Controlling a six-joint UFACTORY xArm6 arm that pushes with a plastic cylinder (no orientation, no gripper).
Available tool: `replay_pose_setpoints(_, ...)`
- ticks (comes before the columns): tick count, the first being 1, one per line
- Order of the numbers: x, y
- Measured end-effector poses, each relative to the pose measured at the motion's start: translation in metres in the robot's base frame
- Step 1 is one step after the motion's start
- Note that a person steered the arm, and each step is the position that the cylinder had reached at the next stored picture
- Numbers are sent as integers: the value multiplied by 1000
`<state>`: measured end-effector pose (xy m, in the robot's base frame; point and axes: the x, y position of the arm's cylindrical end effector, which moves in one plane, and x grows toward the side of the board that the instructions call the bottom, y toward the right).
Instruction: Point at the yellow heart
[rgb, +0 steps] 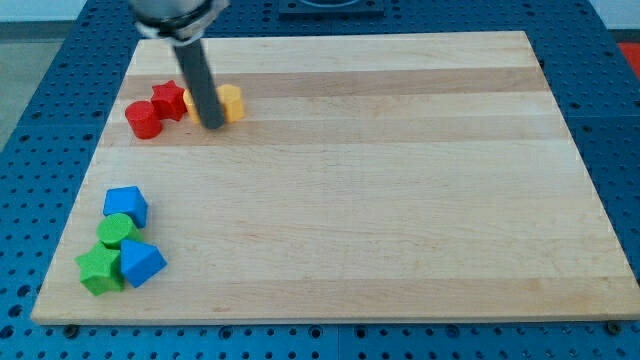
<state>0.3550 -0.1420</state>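
The yellow heart (230, 102) lies near the view's top left on the wooden board (380, 180). My tip (213, 125) rests on the board right at the heart's lower right edge, and the dark rod (197, 75) hides part of the heart. Another yellow block lies just right of the rod. A red star (168, 99) sits just left of the rod, and a red cylinder (144, 119) lies left and below the star.
A cluster sits at the view's bottom left: a blue block (127, 205), a green cylinder (118, 231), a green star (99, 269) and a blue block (141, 263). A blue perforated table (40, 120) surrounds the board.
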Motion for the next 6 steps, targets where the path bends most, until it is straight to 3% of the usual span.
replay_pose_setpoints(2,-39,57)
replay_pose_setpoints(5,-1,20)
replay_pose_setpoints(6,-26,-2)
